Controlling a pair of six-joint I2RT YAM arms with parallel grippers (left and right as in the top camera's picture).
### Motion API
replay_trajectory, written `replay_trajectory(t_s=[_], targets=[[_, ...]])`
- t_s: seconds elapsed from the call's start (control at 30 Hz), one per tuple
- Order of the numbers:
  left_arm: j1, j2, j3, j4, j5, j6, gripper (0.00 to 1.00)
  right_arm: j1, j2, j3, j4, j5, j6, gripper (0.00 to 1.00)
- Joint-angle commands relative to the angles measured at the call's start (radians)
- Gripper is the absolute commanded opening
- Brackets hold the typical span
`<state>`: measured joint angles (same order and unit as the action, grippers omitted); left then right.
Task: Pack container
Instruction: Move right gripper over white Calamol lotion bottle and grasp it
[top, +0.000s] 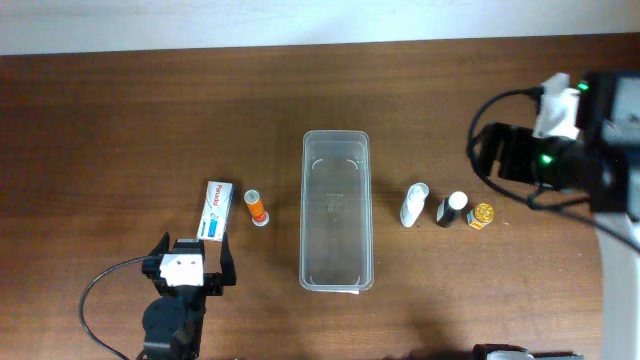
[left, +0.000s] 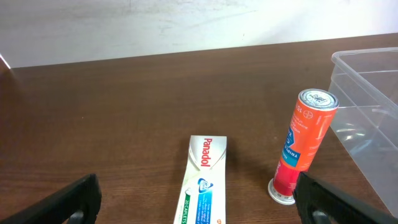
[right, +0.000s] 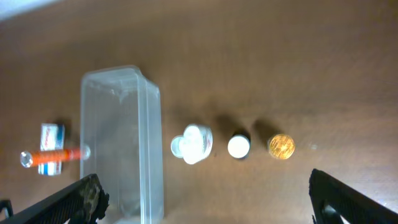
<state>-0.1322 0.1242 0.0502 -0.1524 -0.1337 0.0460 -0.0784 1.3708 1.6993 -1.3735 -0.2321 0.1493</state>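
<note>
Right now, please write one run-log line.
clear plastic rectangular tub: empty | left end effector: open, near white Panadol box | right end effector: open

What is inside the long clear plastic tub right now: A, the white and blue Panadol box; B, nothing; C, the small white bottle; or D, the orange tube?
B: the long clear plastic rectangular tub is empty, while the orange cylindrical tube, the white and blue Panadol box and the small white bottle all sit on the brown wooden table beside it.
</note>
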Motion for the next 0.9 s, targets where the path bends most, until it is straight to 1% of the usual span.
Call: replay_trajectory(t_s=[0.0,0.13,0.17,0.3,0.4,0.47,0.53,0.6,0.73,0.83,0.87], targets=[[0.004,-0.008,-0.006,0.003,0.007,0.016,0.99,0.084,0.071,0.017,-0.024,0.027,-0.007,0.99],[0.004,-0.008,-0.006,0.003,0.007,0.016,0.99,0.214,0.16,0.003,-0.033,0.17,0.062,1.0],[0.004,-0.008,-0.006,0.003,0.007,0.016,0.99,0.243,0.183,0.002,-0.034,0.193,0.08,0.97],[0.004,-0.008,-0.006,0.003,0.007,0.016,0.99,0.324,0.28,0.002,-0.037,0.282,0.182,0.93],[0.004,-0.008,-0.006,0.003,0.007,0.016,0.99,0.346,0.343,0.002,-0.047,0.282,0.224,0.86],[0.004,-0.008,-0.006,0.003,0.007,0.016,0.99,0.353,0.378,0.002,-0.051,0.27,0.23,0.79],[0.004,-0.008,-0.006,0.003,0.007,0.016,1.0,0.354,0.406,0.002,-0.058,0.267,0.235,0.74],[0.004,-0.008,-0.006,0.003,0.007,0.016,1.0,0.354,0.423,-0.004,-0.063,0.267,0.243,0.71],[0.004,-0.008,-0.006,0.003,0.007,0.016,0.99,0.354,0.437,-0.042,-0.053,0.267,0.257,0.68],[0.004,-0.008,-0.006,0.003,0.007,0.016,0.99,0.354,0.437,-0.096,-0.028,0.267,0.257,0.6],[0.004,-0.008,-0.006,0.003,0.007,0.016,0.99,0.354,0.437,-0.111,-0.023,0.267,0.257,0.59]])
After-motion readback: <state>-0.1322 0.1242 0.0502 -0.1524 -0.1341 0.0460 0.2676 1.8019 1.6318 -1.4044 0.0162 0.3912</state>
